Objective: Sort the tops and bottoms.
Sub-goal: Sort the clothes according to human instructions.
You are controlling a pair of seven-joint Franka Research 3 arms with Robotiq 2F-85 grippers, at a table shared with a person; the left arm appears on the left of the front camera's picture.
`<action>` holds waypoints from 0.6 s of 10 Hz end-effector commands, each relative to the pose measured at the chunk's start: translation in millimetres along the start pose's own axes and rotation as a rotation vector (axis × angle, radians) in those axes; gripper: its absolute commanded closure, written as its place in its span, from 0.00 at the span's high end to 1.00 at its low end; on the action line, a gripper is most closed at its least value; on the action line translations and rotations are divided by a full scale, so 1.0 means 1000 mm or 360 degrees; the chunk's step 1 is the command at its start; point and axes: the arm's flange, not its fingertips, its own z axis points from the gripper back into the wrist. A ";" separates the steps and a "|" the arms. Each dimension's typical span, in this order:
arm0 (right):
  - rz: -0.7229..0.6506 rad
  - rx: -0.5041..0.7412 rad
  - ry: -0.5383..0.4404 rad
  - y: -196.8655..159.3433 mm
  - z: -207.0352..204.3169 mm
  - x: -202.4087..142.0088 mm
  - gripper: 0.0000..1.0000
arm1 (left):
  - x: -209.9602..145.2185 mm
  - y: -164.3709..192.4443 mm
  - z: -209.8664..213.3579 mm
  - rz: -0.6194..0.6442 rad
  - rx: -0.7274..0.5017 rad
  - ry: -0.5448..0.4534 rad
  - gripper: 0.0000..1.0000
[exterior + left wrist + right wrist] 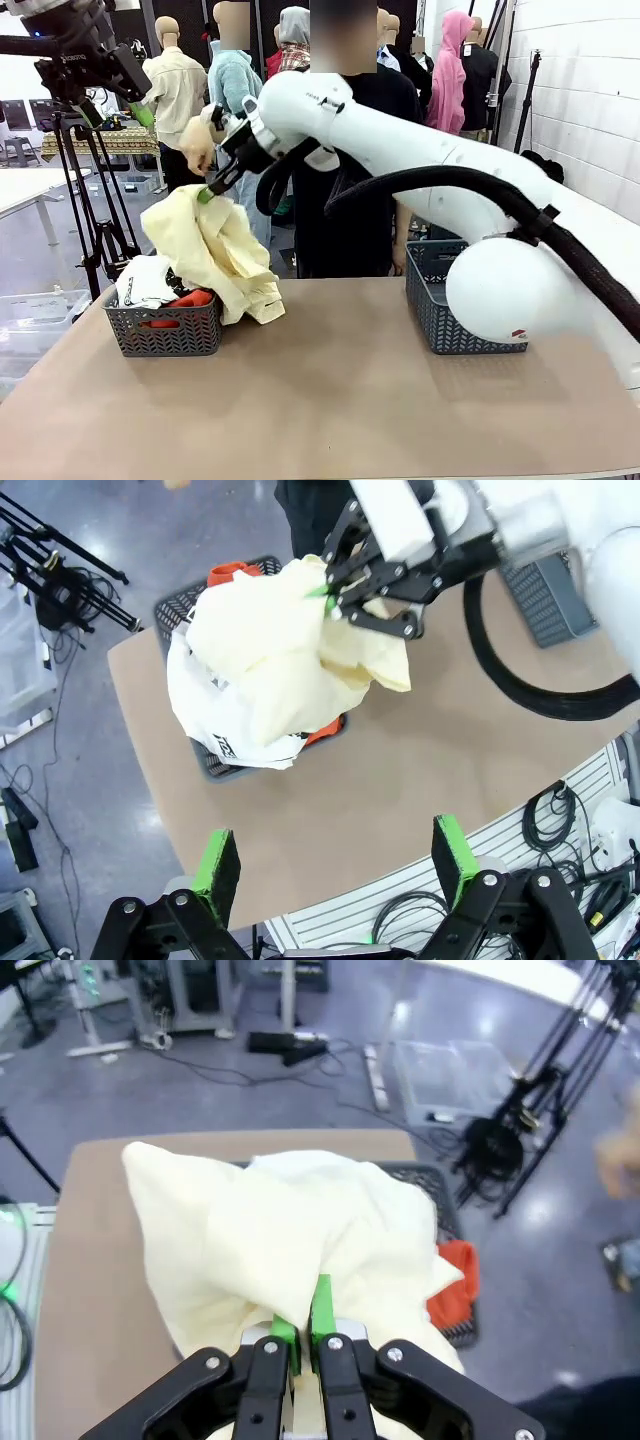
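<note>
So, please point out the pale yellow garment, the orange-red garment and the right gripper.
pale yellow garment (215, 250), front view, on its hanging folds.
orange-red garment (455, 1280), right wrist view, on its exposed corner.
right gripper (298, 1325), right wrist view, between its green pads.

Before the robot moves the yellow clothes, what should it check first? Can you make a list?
1. Right pincer pinched shut on the pale yellow garment: ok.
2. Garment lifted fully clear of the left grey basket: not ok, its lower end hangs against the basket's side.
3. White printed garment and orange-red garment staying in that basket: ok.
4. Right grey basket free to receive: cannot tell, the arm hides its inside.
5. Left pincer open and well above the table: ok.
</note>
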 end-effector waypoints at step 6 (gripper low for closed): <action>0.0186 0.0203 -0.0118 0.016 -0.056 -0.020 0.00 | -0.002 0.001 0.002 0.0005 0.0018 0.0014 1.00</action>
